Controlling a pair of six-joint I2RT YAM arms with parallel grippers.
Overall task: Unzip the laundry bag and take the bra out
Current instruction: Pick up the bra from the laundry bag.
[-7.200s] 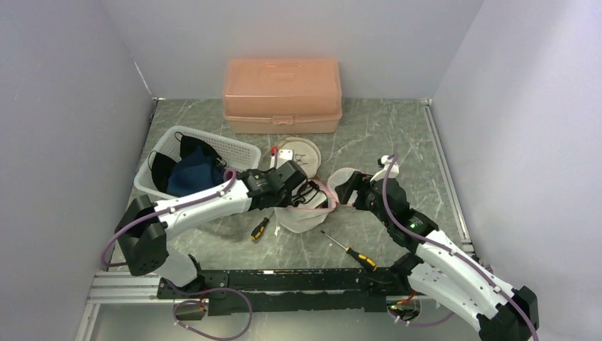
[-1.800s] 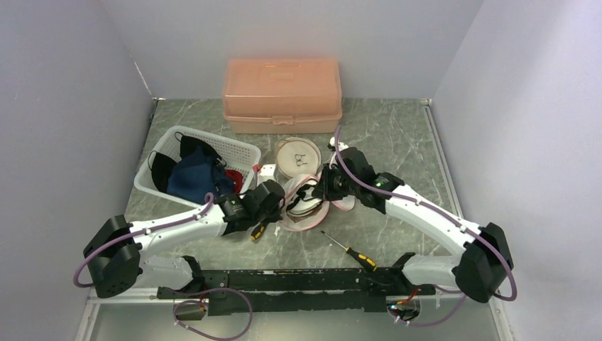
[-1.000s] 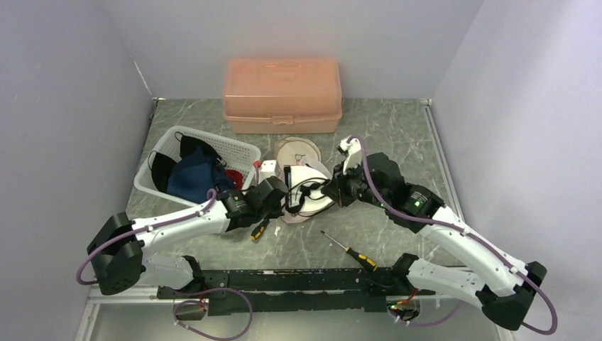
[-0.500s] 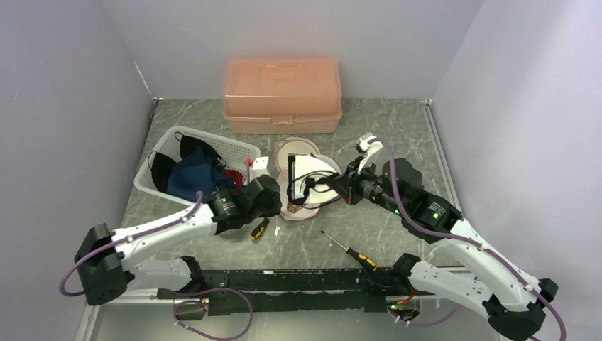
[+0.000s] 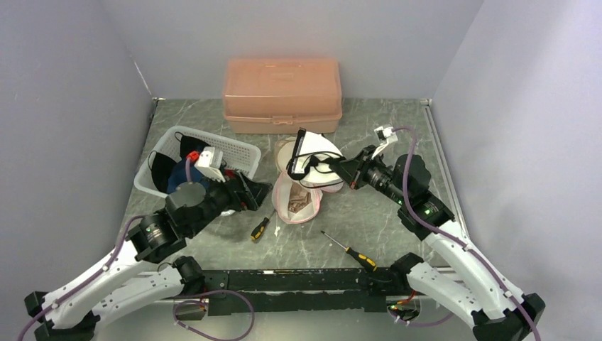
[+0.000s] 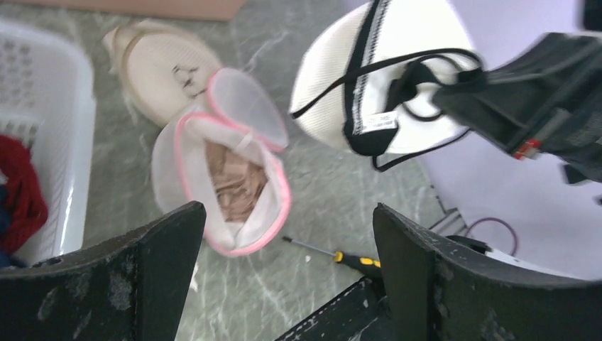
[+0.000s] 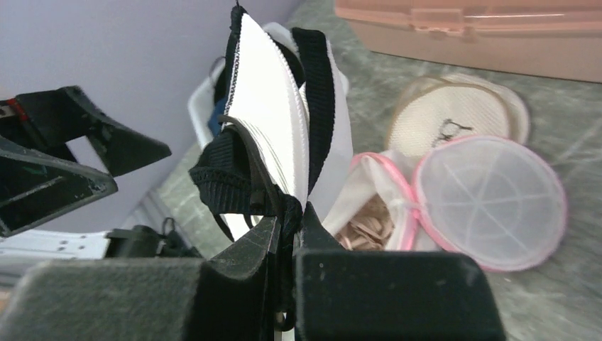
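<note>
The bra [image 5: 312, 162] is up in the air in the middle of the top view, just above the laundry bag [image 5: 294, 202]. The right claw [image 7: 287, 234] is pinched tight on it, gripping the black strap part where the two cups meet. The bag lies on the table [image 5: 369, 135] with its pink edge wide open, and something tan shows inside it.

The left claw [image 6: 289, 213] stands wide with nothing in it. It sits at the left of the top view, near the white basket [image 5: 238, 148].

The bra looks very light and soft. Its white cups keep their round shape, but the black straps are thin and floppy, so they swing and can catch on things. A thin strap may also slip out of a pinch. The wide black band or the stitched edge of a cup looks like a safer place to grab.

The bag is thin net — light too, so it would likely slide or lift if a strap snagged its edge.
</note>
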